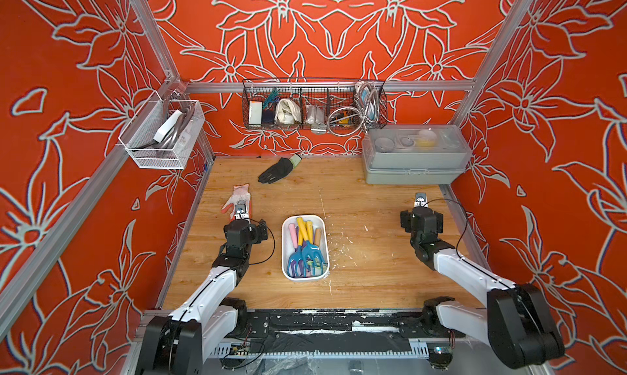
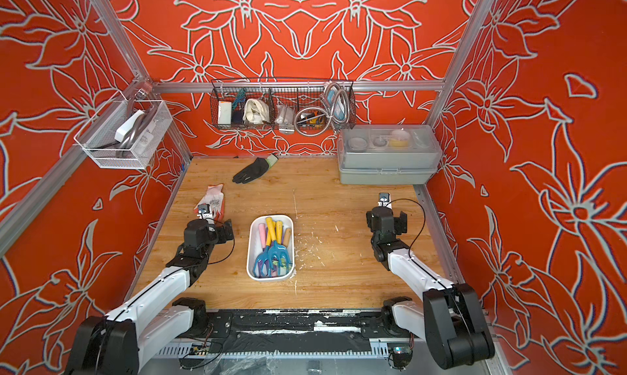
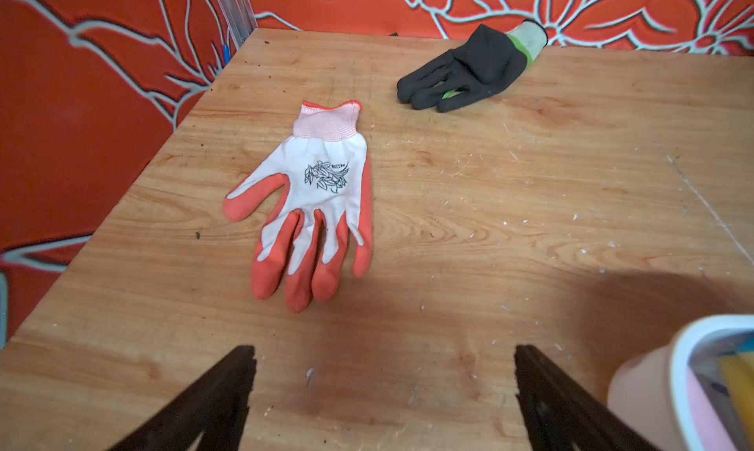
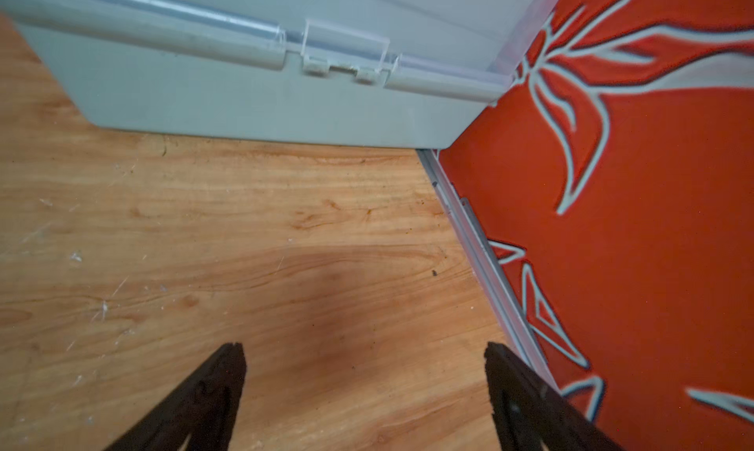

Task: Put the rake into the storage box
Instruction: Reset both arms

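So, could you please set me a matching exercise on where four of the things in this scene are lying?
Things:
1. storage box
2. grey case
3. black glove
4. orange-and-white glove

Places:
A. far edge of the table, left of centre
B. far right corner
C. centre, holding tools
D. near the left edge

Pairs: 1-C, 2-B, 3-A, 4-D

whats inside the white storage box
Yellow-handled blue rakes lie on top inside the storage box, beside a pink handle and a tan handle. The rakes cover those tools' heads and most of the box floor.
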Robot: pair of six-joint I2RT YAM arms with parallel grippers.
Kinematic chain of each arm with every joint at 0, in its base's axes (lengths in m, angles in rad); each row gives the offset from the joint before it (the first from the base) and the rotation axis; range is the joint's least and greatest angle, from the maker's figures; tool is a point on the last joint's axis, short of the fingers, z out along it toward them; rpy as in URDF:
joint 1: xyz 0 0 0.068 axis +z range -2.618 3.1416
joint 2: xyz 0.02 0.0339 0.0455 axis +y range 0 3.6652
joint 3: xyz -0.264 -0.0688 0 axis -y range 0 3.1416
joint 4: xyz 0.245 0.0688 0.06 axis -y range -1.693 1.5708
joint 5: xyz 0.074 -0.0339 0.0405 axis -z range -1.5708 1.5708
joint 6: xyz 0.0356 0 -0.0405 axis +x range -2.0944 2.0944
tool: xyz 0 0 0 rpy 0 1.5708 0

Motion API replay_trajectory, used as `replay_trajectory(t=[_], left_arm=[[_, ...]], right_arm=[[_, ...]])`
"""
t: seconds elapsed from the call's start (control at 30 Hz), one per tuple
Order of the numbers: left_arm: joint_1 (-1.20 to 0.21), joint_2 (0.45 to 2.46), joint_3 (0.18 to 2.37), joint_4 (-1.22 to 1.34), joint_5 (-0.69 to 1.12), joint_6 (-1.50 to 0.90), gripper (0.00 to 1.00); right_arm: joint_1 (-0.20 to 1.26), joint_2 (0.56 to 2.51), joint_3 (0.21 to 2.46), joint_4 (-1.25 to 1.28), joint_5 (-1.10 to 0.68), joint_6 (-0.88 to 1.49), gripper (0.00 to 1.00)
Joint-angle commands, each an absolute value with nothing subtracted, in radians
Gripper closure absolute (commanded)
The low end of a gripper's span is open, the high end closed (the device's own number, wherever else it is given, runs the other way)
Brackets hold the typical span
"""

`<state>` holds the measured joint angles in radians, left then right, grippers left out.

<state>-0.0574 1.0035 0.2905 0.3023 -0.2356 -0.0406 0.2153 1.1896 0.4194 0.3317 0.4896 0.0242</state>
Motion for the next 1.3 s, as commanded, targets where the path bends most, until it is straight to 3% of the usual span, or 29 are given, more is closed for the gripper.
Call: replay_trajectory(t=[0.0,0.1,0.3,0.4,0.47,1.27], left_arm=[[-0.046,1.057,0.269,0.497,-0.257,-0.004,0.00],[-0.043,1.119,0.231,0.645,-0.254,-0.012,0.00],[-0.041,1.318,0.205,0.888,-0.202,-0.006,0.00],[-0.043,1.424,0.207,1.000,-0.200,0.005,0.00],[-0.041,1.394,0.276,0.818,-0.213,-0.014,0.00],[-0.025,1.411,0.296,0.805,-0.212,-0.026,0.00]], right_arm=[[0.210,1.235,0.406,0.474,0.432,0.016,0.07],[0.206,1.293,0.391,0.571,0.477,-0.011,0.06],[0.149,1.375,0.293,0.853,0.375,-0.032,0.03],[0.094,1.382,0.344,0.740,0.273,0.000,0.00],[0.077,1.403,0.321,0.787,0.254,0.015,0.00],[0.076,1.413,0.310,0.822,0.248,0.009,0.00]])
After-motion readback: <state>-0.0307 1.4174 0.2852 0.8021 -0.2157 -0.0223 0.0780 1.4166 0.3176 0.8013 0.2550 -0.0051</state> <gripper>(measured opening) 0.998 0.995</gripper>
